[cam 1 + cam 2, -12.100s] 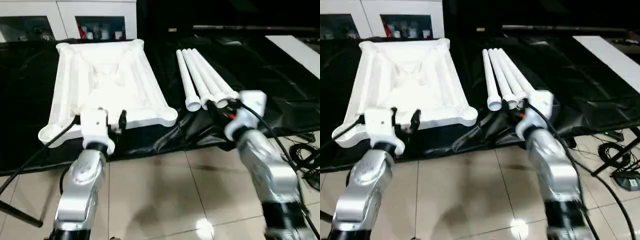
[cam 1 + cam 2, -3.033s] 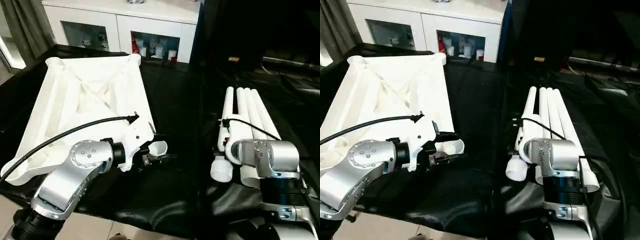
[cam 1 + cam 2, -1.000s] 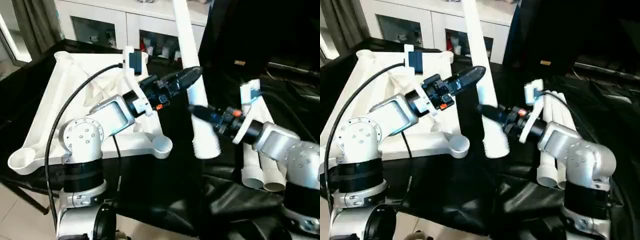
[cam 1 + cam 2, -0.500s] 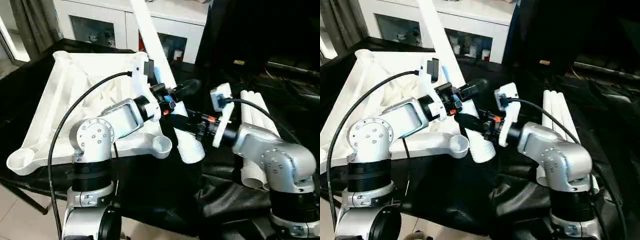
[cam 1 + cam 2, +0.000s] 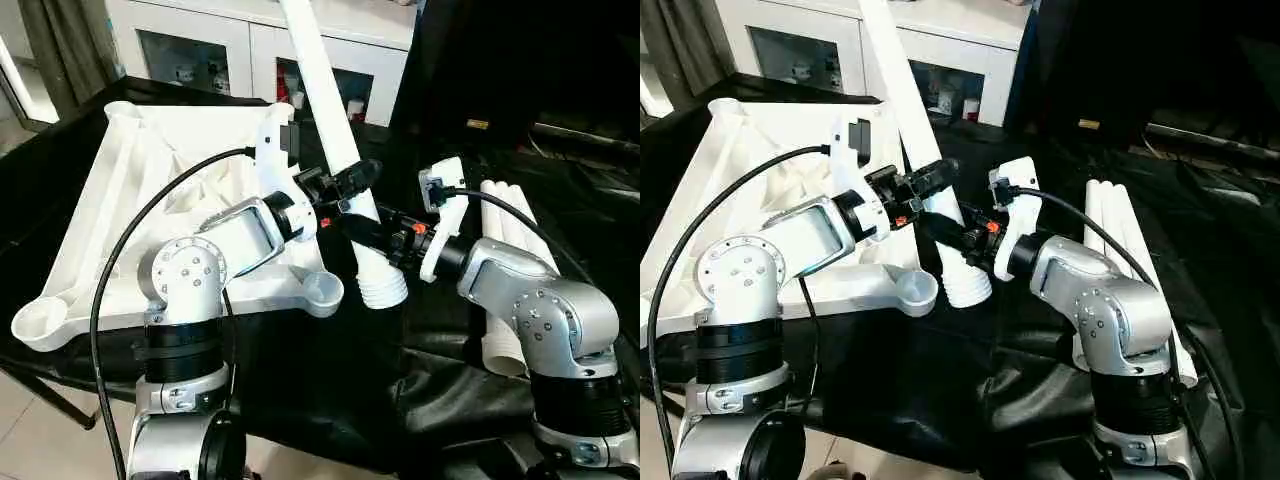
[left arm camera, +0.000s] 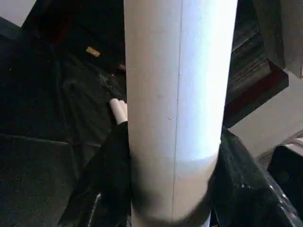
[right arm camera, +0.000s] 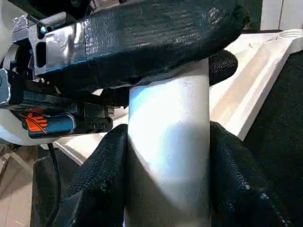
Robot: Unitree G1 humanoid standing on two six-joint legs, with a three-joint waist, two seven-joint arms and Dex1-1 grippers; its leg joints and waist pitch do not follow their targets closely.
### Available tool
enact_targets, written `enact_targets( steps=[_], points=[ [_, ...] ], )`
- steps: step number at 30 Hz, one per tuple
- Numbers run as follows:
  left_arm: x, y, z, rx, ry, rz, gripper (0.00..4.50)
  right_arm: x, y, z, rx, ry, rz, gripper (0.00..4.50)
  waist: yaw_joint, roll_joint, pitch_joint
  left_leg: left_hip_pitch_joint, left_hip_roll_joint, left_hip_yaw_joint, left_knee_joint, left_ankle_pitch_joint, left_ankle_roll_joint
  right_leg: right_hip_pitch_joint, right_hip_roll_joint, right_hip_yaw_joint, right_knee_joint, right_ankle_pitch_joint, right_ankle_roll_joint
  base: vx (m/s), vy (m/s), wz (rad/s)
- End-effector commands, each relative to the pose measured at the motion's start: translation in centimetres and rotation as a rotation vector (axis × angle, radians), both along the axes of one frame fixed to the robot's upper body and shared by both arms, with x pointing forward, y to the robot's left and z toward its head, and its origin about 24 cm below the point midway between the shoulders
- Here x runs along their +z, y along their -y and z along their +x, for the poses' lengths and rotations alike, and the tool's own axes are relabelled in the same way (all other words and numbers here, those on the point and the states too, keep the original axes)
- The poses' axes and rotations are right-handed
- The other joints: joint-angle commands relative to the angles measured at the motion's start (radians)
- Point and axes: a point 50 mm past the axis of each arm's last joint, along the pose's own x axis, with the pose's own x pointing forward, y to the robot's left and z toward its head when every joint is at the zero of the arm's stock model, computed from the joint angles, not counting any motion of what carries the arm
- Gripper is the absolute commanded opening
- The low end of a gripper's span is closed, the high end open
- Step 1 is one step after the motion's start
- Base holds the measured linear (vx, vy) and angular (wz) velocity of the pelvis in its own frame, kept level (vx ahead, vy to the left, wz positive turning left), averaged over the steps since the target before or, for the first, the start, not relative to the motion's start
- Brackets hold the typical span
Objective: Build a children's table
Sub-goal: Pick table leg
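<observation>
Both grippers are clamped on one long white tapered plastic leg [image 5: 335, 140]. Seen through its own wrist camera, the left gripper [image 6: 173, 184] has a black finger pressed against each side of the tube, and the right gripper [image 7: 168, 179] squeezes it the same way, slightly nearer the leg's ribbed, threaded end [image 5: 384, 289].

That leg slants up and away from the white rectangular plastic tabletop [image 5: 170, 190], which lies upside down on the black sheet [image 5: 300, 400] with its ribbed underside showing. The threaded end hangs just beside the tabletop's near round corner socket [image 5: 324, 291], a little above and to the right of it, not yet inside.

Two grips close together near the heavy end likely serve to steady the long tube and to steer its tip toward the socket, since one gripper alone would let it swing.

Three more white legs [image 5: 505, 230] lie side by side on the sheet, well to the right of the tabletop. Other corner sockets of the tabletop stand empty [image 5: 28, 325], so assembly is judged to be at its first leg.
</observation>
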Motion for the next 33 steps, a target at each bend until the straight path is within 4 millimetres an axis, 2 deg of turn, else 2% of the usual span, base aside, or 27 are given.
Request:
enact_targets(
  steps=[1, 8, 12, 13, 17, 20, 21, 28, 33],
  points=[
    [1.3, 1.0, -0.3, -0.063, 0.049, -0.031, 1.92, -0.3, 0.4, 0.2, -0.029, -0.010, -0.038, 1.86, 0.000, -0.001, -0.063, 0.010, 0.047, -0.016, -0.066, -0.055, -0.014, 0.053, -0.077, 0.050, -0.079, -0.014, -0.150, 0.000, 0.000, 0.00],
    [1.6, 1.0, -0.4, -0.081, 0.088, -0.042, 1.90, -0.5, 0.2, -0.2, 0.013, -0.003, -0.066, 1.86, -0.001, -0.005, -0.063, 0.009, 0.046, -0.015, -0.065, -0.057, -0.013, 0.054, -0.076, 0.051, -0.081, -0.025, -0.143, 0.000, 0.000, 0.00],
    [1.6, 0.9, -0.5, -0.096, 0.125, -0.012, 1.90, -0.5, 0.2, 0.0, -0.002, 0.034, -0.112, 1.86, 0.000, -0.004, -0.064, 0.009, 0.047, -0.016, -0.065, -0.048, -0.011, 0.052, -0.077, 0.051, -0.080, -0.022, -0.136, 0.000, 0.000, 0.00],
    [1.5, 0.8, -0.5, -0.100, 0.143, 0.025, 1.90, -0.5, 0.3, 0.1, 0.002, 0.030, -0.102, 2.42, -0.002, -0.007, -0.063, 0.009, 0.046, -0.015, -0.065, -0.048, -0.011, 0.052, -0.076, 0.051, -0.080, -0.023, -0.135, 0.000, 0.000, 0.00],
    [1.1, 0.3, -0.7, -0.161, 0.224, 0.158, 1.89, 0.0, 0.6, -0.2, 0.068, 0.007, -0.057, 2.74, -0.001, -0.001, -0.064, 0.013, 0.048, -0.016, -0.068, -0.057, -0.010, 0.049, -0.074, 0.051, -0.078, -0.040, -0.127, 0.000, 0.000, 0.00],
    [1.1, 0.2, -0.8, -0.204, 0.264, 0.202, 1.88, 0.2, 0.9, -0.2, 0.079, 0.016, -0.070, 3.01, -0.002, -0.002, -0.064, 0.012, 0.048, -0.015, -0.068, -0.047, -0.019, 0.051, -0.076, 0.051, -0.076, -0.017, -0.136, 0.000, 0.000, 0.00],
    [1.3, 0.0, -0.9, -0.253, 0.303, 0.228, 1.88, 0.2, 1.4, -0.3, 0.102, 0.019, -0.095, 3.00, -0.001, 0.001, -0.064, 0.013, 0.048, -0.015, -0.067, -0.045, -0.019, 0.051, -0.076, 0.051, -0.076, -0.012, -0.138, 0.000, 0.000, 0.00],
    [2.5, -0.3, -0.9, -0.350, 0.366, 0.214, 1.88, 0.5, 2.3, -0.9, 0.220, -0.009, -0.104, 3.00, -0.001, -0.002, -0.063, 0.012, 0.046, -0.012, -0.064, -0.055, -0.014, 0.055, -0.077, 0.051, -0.074, -0.011, -0.170, 0.000, 0.000, 0.00],
    [3.2, -0.4, -1.5, -0.451, 0.406, 0.170, 1.88, 0.4, 2.9, -1.2, 0.300, -0.050, -0.054, 3.00, 0.000, 0.004, -0.065, 0.012, 0.048, -0.012, -0.063, -0.049, -0.008, 0.055, -0.078, 0.051, -0.070, 0.009, -0.198, 0.000, 0.000, 0.00]
  ],
)
